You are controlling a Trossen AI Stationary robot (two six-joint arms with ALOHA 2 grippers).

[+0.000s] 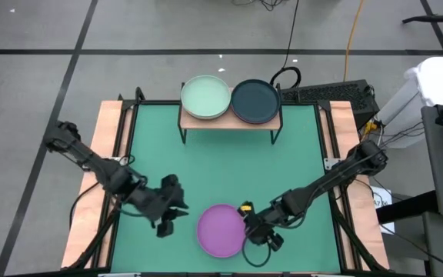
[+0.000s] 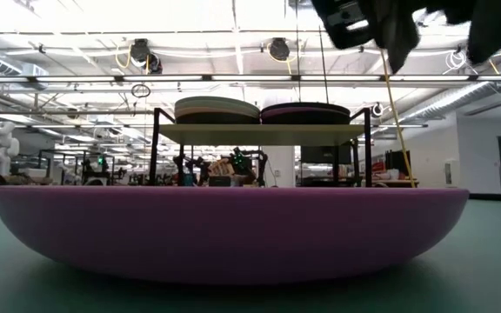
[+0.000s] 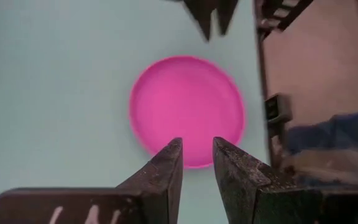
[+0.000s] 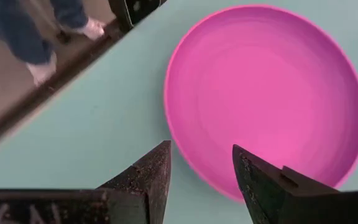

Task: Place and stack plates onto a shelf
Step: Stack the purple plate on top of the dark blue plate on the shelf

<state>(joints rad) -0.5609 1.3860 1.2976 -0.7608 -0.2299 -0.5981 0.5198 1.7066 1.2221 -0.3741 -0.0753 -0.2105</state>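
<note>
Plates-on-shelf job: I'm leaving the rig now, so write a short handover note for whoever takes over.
Left end effector: open, empty, hovering left of the purple plate.
Right end effector: open, empty, at that plate's right rim.
Purple plate lies on the table's near edge.
Done: mint plate and dark teal plate top two stacks side by side on the shelf.
Left: lift the purple plate and stack it on the shelf.

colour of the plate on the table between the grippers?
Purple plate, seen best in the high view; the wrist views tint it pinker.
</note>
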